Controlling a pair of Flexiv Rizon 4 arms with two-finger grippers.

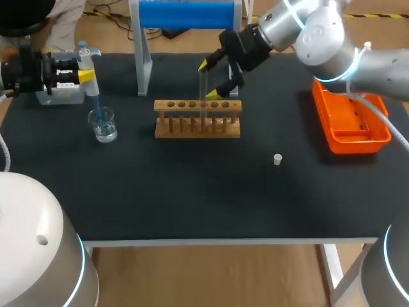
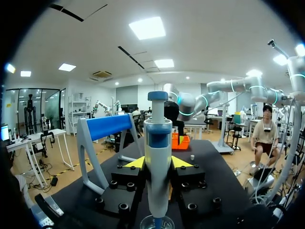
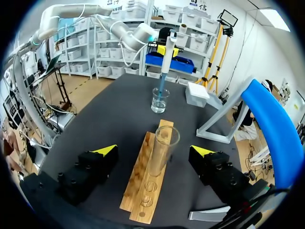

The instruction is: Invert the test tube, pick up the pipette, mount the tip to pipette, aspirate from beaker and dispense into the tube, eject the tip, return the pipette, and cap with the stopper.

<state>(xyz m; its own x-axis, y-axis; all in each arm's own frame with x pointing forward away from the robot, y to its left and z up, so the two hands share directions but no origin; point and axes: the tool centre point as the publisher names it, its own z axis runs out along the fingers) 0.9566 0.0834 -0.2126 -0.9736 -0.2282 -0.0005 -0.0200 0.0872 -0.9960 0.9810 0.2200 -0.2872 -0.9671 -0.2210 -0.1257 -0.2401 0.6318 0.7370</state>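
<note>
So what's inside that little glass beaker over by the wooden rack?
The pipette, held by the left end effector, dips its blue tip into the beaker. Whether there is liquid in it cannot be told, because the glass is clear.

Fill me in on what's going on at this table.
The left claw is shut on the pipette and holds it upright, with its tip down inside the beaker. The right claw is open, with a finger on either side of the test tube and neither touching it. The tube stands mouth-up in the wooden rack. The stopper lies loose on the table, so capping is not yet done. An orange tray sits to the right.
</note>
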